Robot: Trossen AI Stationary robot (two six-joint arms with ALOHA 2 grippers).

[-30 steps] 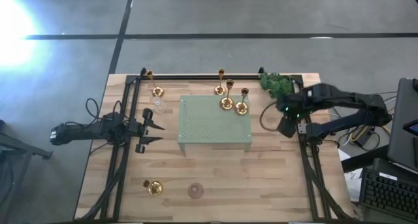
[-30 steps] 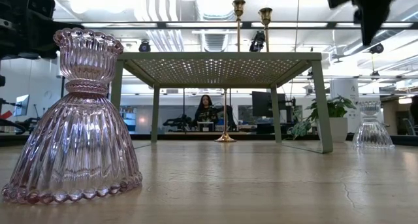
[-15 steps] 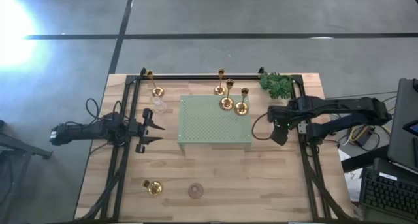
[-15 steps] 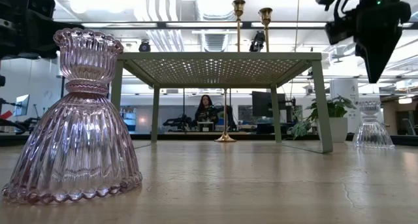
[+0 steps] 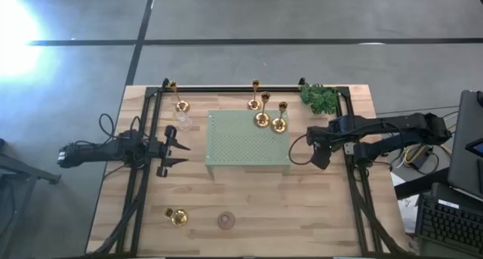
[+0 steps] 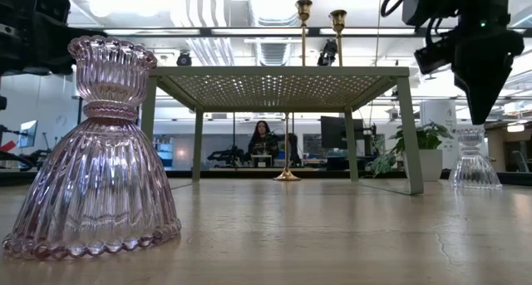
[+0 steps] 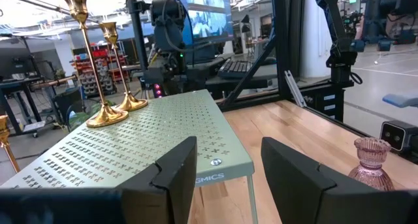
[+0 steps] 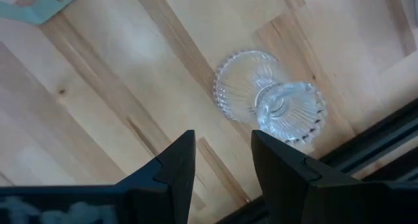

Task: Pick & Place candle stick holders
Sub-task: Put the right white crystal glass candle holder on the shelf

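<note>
The right gripper [image 5: 318,158] hangs just off the right edge of the pale green perforated tray [image 5: 247,142], its two fingers parted and empty, pointing down at the wooden table [image 5: 302,206]. Directly beyond the fingertips in the right wrist view stands a clear glass candle stick holder [image 8: 271,96], upright on the boards, apart from the fingers and ungrasped. The low view shows the same gripper [image 6: 480,110] poised above that clear glass holder [image 6: 474,160].

The left gripper [image 5: 179,152] waits over the table's left side, its fingers spread with nothing between them, facing the tray's left edge.

On the raised tray stand two gold-brass candle stick holders [image 5: 270,121], close together at its far right corner. Two more brass holders stand on the table beyond the tray, one behind its far edge [image 5: 253,103] and one towards the far left corner [image 5: 181,106]; a second clear glass holder [image 5: 183,121] stands just in front of the latter. A fifth brass holder [image 5: 176,216] sits at the near left, with the pinkish glass holder [image 5: 226,220] beside it. In all: five brass and three glass.

A green leafy plant stands in a white pot at the far right corner.
</note>
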